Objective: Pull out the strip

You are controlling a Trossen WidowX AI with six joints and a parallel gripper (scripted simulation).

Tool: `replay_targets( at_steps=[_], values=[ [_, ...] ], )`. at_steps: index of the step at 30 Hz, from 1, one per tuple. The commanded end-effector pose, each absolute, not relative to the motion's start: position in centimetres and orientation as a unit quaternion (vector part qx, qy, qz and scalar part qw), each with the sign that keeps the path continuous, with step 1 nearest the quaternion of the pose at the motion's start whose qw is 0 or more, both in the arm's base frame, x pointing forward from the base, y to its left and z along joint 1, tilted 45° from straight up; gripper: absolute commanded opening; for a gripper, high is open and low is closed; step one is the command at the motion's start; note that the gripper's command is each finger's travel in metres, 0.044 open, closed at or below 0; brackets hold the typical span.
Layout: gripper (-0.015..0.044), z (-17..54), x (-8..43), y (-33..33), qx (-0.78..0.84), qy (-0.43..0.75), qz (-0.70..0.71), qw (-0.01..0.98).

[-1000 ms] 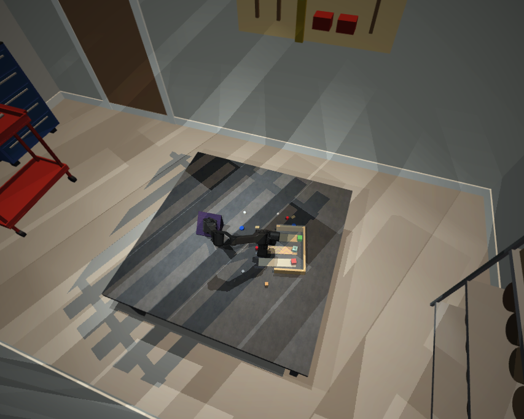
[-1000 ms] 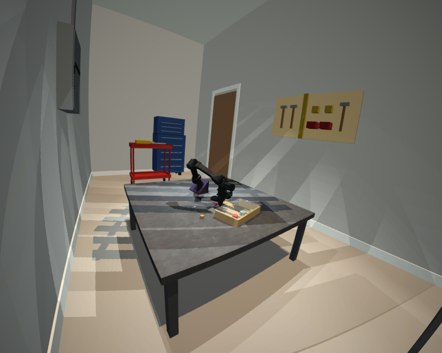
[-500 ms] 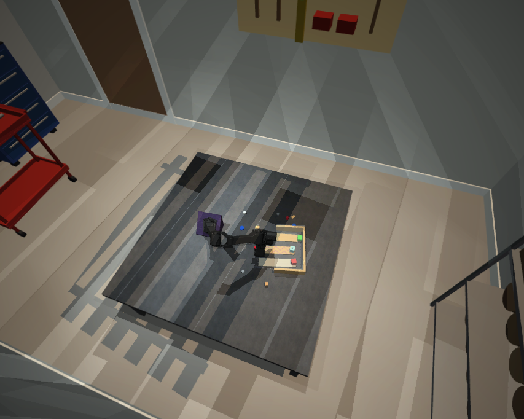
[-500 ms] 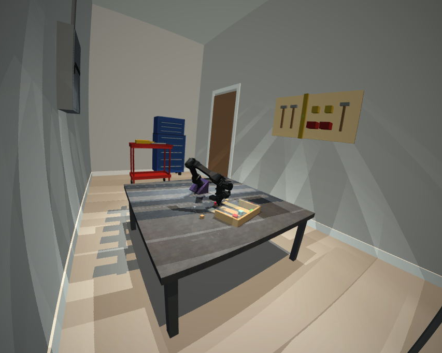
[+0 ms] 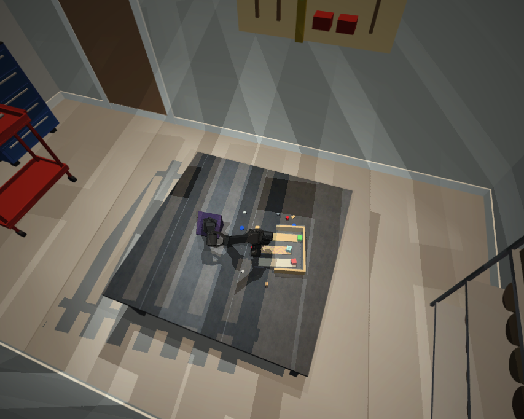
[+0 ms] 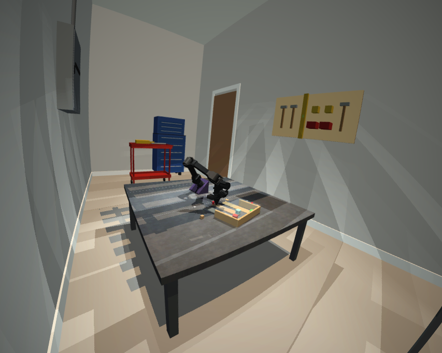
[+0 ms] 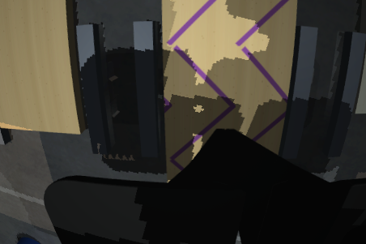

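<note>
The labelled cube (image 5: 289, 248) (image 6: 238, 210), pale teal with a mark on top, rests on the middle strip (image 5: 276, 250) (image 7: 198, 5), light wood with purple zigzags. My gripper (image 5: 255, 252) (image 6: 217, 203) is shut on the near end of this zigzag strip, which sticks out of the open side of the tray. The grip itself is hidden in the wrist view. A green cube (image 5: 300, 237) (image 6: 251, 210) sits on a plain wood strip (image 5: 284, 237) (image 7: 36, 49). A red cube (image 5: 293, 261) (image 6: 235, 215) sits on a pale strip (image 5: 283, 262) (image 7: 361, 86).
The wooden tray (image 5: 305, 252) (image 6: 225, 220) has walls on three sides. Dark guide rails (image 7: 145, 90) (image 7: 304, 78) flank the zigzag strip. An orange block (image 5: 266, 284) (image 6: 201, 217), a blue ball (image 5: 241, 227) and several other small pieces lie around it on the table.
</note>
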State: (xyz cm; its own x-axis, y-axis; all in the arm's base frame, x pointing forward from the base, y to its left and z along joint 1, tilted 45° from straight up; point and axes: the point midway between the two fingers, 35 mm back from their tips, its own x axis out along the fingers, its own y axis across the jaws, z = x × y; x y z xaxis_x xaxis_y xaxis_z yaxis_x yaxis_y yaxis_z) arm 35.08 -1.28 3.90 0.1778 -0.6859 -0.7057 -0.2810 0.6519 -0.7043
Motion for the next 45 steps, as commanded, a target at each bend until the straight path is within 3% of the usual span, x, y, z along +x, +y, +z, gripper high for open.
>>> replay_targets(
  at_steps=[1, 45],
  values=[
    [0.0000, 3.7, 34.1, -2.0, -0.389, 0.629, -0.155, 0.656],
    [0.0000, 4.2, 27.8, -4.1, -0.390, 0.630, -0.154, 0.654]
  ],
)
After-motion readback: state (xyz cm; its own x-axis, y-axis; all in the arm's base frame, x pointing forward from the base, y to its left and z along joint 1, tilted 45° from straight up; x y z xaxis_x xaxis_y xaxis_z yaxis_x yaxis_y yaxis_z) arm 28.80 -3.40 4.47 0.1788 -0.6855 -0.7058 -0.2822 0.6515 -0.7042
